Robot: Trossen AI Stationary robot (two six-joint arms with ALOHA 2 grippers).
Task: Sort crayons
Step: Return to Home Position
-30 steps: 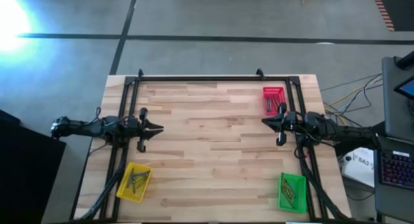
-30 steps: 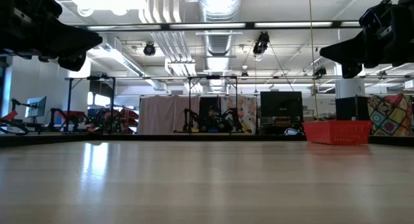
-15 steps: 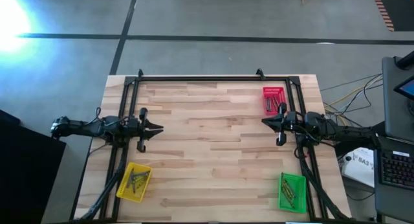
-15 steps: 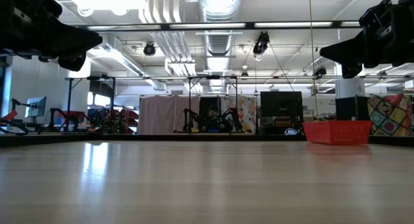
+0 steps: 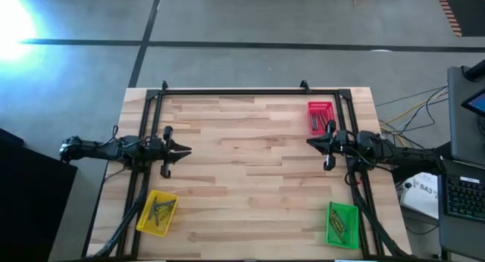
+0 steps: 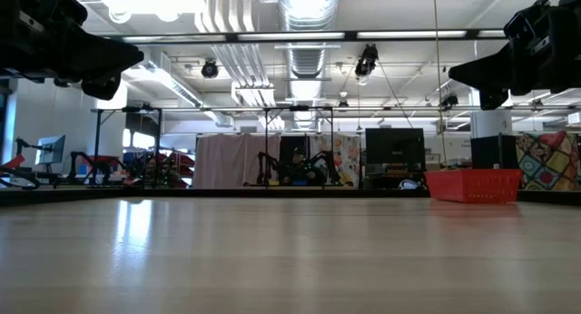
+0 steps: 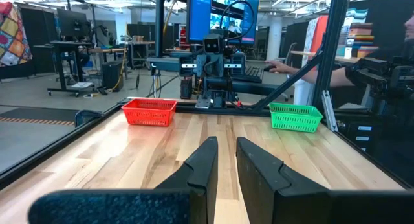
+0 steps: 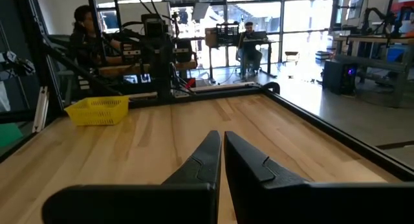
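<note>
Pale wooden tabletop (image 5: 250, 179) fills the middle of my high view, and I see no loose sticks on its bare planks. The crayons (image 5: 158, 211), tiny thin sticks in dull olive and brown tones, lie heaped in the yellow rectangular plastic tray (image 5: 144, 223) at lower left. More lie in the green plastic tray (image 5: 352, 211) at lower right and in the red plastic tray (image 5: 319, 107) at upper right. I judge the sorting finished, with the arms already parked. I cannot tell individual colours apart inside the trays.

My left gripper (image 5: 187, 150) hangs over the table's left-hand side. Its fingers are drawn close with a narrow slit between them, holding nothing. My right gripper (image 5: 308, 142) sits at centre right, just below the red tray, its fingers nearly touching and empty.
</note>
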